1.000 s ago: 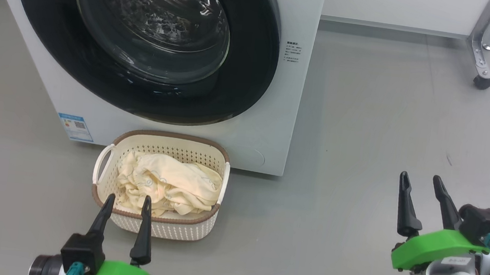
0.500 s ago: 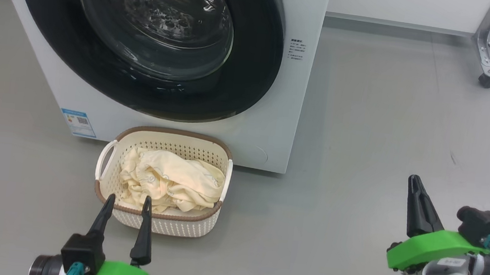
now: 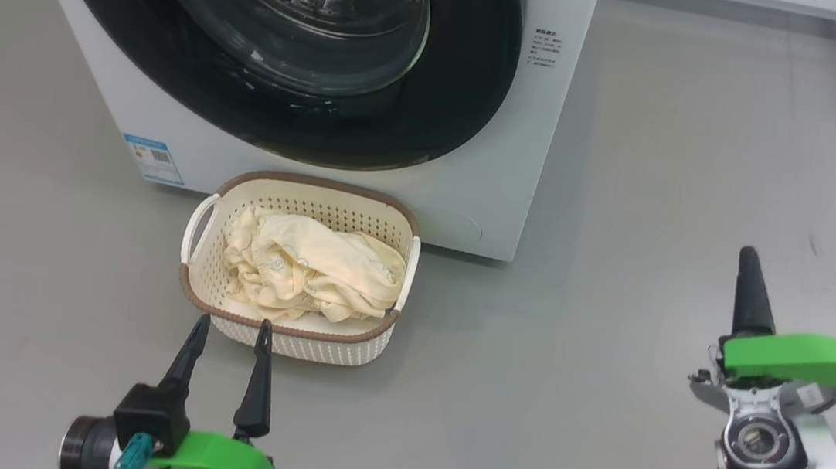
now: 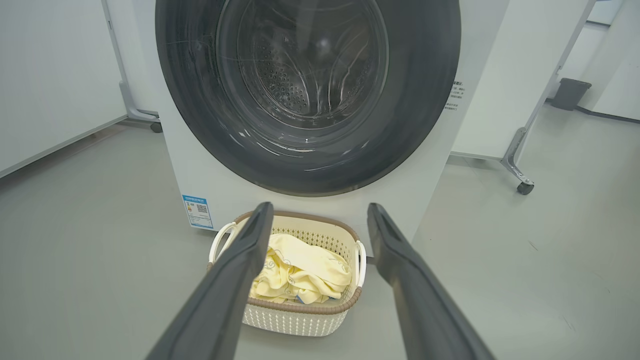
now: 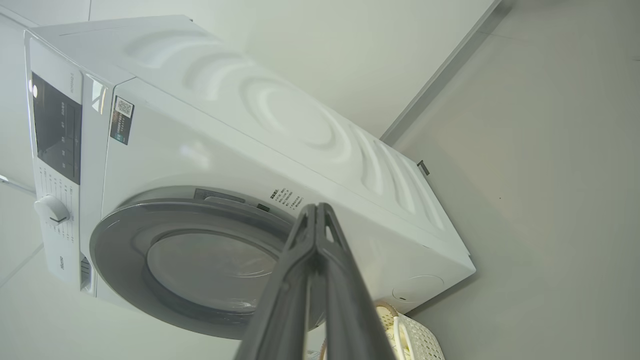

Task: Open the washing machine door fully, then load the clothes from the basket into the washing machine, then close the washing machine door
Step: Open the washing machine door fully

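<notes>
Since the earlier frame the right gripper (image 3: 748, 257) has shut its two long dark fingers on nothing and turned at the wrist. The head camera has also shifted, so machine and basket sit higher in its view. The big white front-loading washing machine (image 3: 546, 124) has its large round door, a glossy black ring around bulging glass (image 3: 288, 27), shut; opening it, the first step, is in hand. On the grey floor (image 3: 622, 209) at the machine's foot stands the small cream perforated plastic basket (image 3: 298, 342), with the pale yellow crumpled clothes (image 3: 310, 266) inside. The left gripper (image 3: 235, 322) hovers by the basket's side away from the machine, jaws wide and empty. The next move probably calls for the right gripper to reach the door's edge beside the machine's small printed note (image 3: 544, 50). There the right wrist view hints at a grey recess (image 5: 225, 198), too indistinct to call a handle. The head view cuts off the door's top; the clothes hide the basket's base.
</notes>
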Available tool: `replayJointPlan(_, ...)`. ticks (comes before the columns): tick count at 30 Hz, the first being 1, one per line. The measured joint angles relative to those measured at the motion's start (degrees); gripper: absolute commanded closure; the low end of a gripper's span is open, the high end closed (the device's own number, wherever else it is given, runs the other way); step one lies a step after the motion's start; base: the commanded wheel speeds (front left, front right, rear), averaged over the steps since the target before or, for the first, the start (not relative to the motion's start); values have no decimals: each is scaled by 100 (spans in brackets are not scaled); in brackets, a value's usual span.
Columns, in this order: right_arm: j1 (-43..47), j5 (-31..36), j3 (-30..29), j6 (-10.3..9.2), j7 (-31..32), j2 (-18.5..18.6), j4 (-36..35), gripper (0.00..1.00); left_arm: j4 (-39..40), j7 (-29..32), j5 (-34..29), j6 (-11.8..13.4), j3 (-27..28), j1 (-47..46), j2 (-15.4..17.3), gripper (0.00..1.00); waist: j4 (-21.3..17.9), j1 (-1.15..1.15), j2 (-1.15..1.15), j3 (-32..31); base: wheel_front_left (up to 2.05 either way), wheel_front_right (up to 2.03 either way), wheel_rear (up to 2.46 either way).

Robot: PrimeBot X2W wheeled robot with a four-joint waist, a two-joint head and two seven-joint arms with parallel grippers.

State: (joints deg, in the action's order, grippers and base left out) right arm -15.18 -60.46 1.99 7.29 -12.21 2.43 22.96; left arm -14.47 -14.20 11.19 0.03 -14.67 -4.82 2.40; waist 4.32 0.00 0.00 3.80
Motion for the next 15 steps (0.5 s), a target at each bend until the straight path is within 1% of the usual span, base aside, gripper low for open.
replayJointPlan(3,-255,-412,-207,0,165,1,-56,100,36,0,13,-1,-45,-142,-1,0,84,0,0,172,0,0,0)
replayJointPlan(6,-414,-512,-318,0,322,26,-68,100,54,0,48,-1,-76,-221,-1,0,141,0,0,296,0,0,0)
replayJointPlan(11,-982,-632,-419,0,773,319,-45,100,57,0,49,-4,-222,-397,-2,0,297,0,0,615,0,0,0)
replayJointPlan(15,-1592,-776,-530,0,1148,536,123,100,79,0,126,-4,-318,-573,-2,0,440,0,0,872,0,0,0)
